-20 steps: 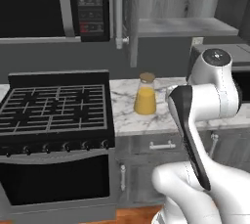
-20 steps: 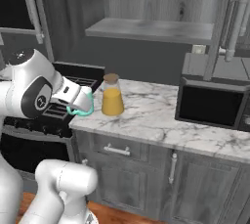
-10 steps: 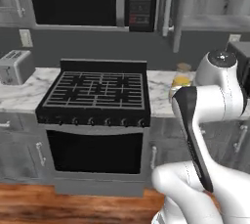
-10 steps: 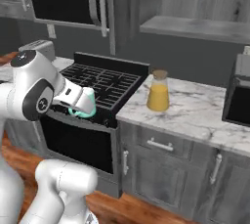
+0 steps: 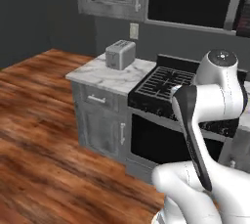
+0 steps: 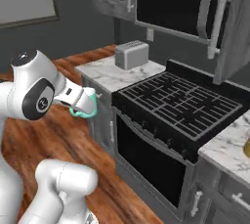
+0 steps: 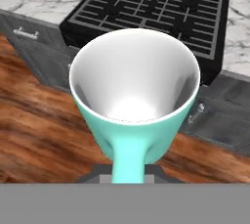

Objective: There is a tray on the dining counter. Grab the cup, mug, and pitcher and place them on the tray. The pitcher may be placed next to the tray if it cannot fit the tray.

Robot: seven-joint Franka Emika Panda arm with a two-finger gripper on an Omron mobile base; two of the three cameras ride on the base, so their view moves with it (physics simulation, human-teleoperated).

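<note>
Gripper (image 6: 87, 109) is clamped on the mug (image 7: 134, 96) by its handle, the bowl just ahead of the fingers, carried over wood floor with the stove (image 6: 178, 105) beyond. Mug is in transit; its placing on the tray remains

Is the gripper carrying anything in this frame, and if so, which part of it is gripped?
Yes: the teal mug. The gripper is shut on its side handle, which runs down to the fingers in the hand view, with the white inside facing the camera.
</note>
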